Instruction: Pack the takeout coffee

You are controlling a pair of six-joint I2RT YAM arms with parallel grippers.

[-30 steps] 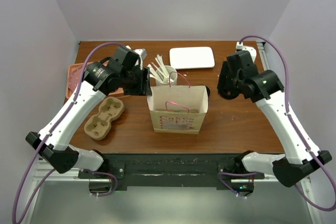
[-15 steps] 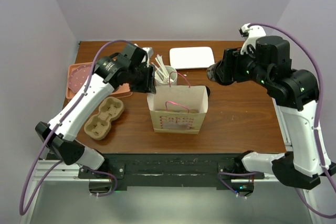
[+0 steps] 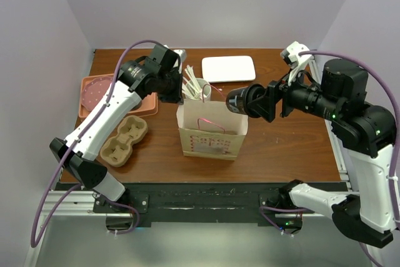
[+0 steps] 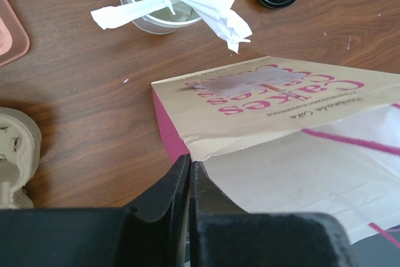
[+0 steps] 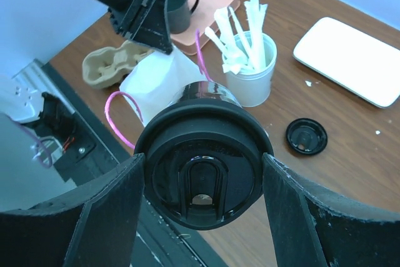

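Note:
The takeout coffee [image 3: 240, 99], a dark cup with a black lid [image 5: 203, 173], hangs in the air lying sideways, its base pointing left. My right gripper [image 3: 257, 102] is shut on it at the lid end, one finger on each side of the lid [image 5: 203, 157]. It hovers over the right rear of the open paper bag [image 3: 211, 130], which stands at the table's middle. My left gripper [image 3: 177, 95] is shut on the bag's back left rim; its jaws [image 4: 189, 164] pinch the paper edge [image 4: 281, 98].
A white cup of pale stirrers [image 3: 199, 89] stands just behind the bag. A loose black lid [image 5: 306, 137] lies right of it. A white plate [image 3: 229, 68] sits at the back. A cardboard cup carrier [image 3: 124, 139] and a pink tray [image 3: 94, 95] holding a dark mug [image 5: 178, 7] are on the left.
My right arm lifted the coffee from behind the bag and swung it left over the bag's mouth. My left gripper moved to the bag's rear left corner and shut on its rim.

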